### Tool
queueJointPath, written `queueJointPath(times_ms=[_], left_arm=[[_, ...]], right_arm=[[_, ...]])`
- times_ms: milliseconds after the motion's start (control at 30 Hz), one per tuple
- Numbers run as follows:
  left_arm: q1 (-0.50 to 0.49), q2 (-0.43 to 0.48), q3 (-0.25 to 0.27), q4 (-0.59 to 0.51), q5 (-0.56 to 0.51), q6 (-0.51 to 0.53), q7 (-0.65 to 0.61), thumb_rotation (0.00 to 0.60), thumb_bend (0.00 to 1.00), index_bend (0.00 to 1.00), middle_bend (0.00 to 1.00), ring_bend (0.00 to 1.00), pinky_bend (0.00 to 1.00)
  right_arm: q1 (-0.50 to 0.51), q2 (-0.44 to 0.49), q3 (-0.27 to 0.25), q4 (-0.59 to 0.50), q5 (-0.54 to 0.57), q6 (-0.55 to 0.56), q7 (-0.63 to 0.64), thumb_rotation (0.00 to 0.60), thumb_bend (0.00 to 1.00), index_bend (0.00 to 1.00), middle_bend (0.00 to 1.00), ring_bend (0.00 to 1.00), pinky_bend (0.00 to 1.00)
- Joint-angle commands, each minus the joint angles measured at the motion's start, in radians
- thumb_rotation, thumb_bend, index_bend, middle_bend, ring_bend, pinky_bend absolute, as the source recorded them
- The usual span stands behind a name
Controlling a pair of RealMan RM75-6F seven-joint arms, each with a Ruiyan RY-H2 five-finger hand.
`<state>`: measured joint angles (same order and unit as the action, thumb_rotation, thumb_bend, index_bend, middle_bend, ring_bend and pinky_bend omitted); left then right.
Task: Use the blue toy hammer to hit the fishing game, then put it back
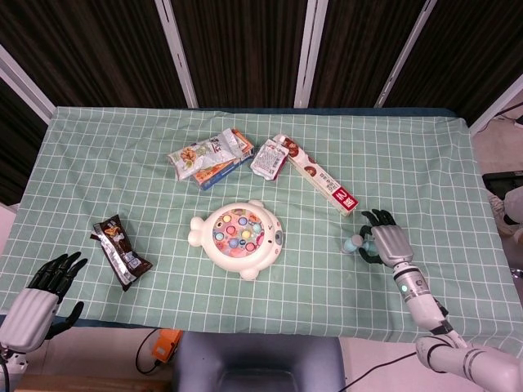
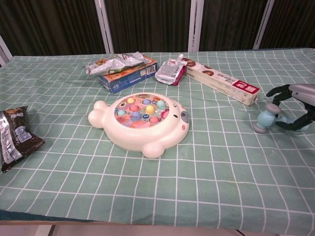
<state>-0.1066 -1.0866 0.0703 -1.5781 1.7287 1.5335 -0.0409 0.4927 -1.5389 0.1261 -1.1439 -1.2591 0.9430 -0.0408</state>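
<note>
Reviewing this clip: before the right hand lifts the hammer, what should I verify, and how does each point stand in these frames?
1. Right hand at the blue toy hammer: ok, fingers curl around its handle end.
2. Firm grip on the hammer: cannot tell, the handle is hidden by the hand.
3. Hammer head free: ok, nothing lies on it; it rests on the tablecloth.
4. Path to the fishing game: ok, bare cloth lies between.
5. Long snack box near the hammer: ok, apart from it.
6. Left hand out of the way: ok, at the table's near left edge, holding nothing.
</note>
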Motion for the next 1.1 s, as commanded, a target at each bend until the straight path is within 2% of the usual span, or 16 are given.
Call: queueJointPath(times_ms=[33, 200, 333, 633, 1100], left_arm=[[0.000, 0.000, 0.000, 0.000, 0.000, 0.000, 0.000, 0.600, 0.42, 0.00, 0.03, 0.02, 0.13], [0.001, -0.001, 0.000, 0.001, 0.000, 0.001, -0.001, 0.600, 0.42, 0.00, 0.03, 0.02, 0.13], [0.001, 0.000, 0.000, 0.001, 0.000, 0.002, -0.002, 0.600, 0.42, 0.00, 0.03, 0.02, 0.13], [0.002, 0.000, 0.001, 0.002, 0.002, 0.004, -0.004, 0.600, 0.42, 0.00, 0.03, 0.02, 0.13], [0.002, 0.001, 0.000, 0.002, 0.002, 0.006, -0.007, 0.600, 0.42, 0.00, 0.03, 0.02, 0.13]], right_arm=[[0.000, -0.001, 0.000, 0.001, 0.000, 0.001, -0.004, 0.600, 0.53, 0.73, 0.34, 0.23, 0.20], [0.002, -0.007, 0.000, -0.001, 0.006, 0.008, -0.035, 0.600, 0.54, 0.77, 0.49, 0.43, 0.34], [0.003, -0.009, 0.000, -0.003, 0.012, 0.010, -0.055, 0.600, 0.55, 0.80, 0.54, 0.51, 0.41], [0.005, -0.012, 0.001, -0.009, 0.017, 0.010, -0.068, 0.600, 0.55, 0.84, 0.57, 0.54, 0.53], [0.009, -0.024, -0.008, 0.011, -0.004, 0.011, -0.050, 0.600, 0.58, 0.90, 0.62, 0.60, 0.60]])
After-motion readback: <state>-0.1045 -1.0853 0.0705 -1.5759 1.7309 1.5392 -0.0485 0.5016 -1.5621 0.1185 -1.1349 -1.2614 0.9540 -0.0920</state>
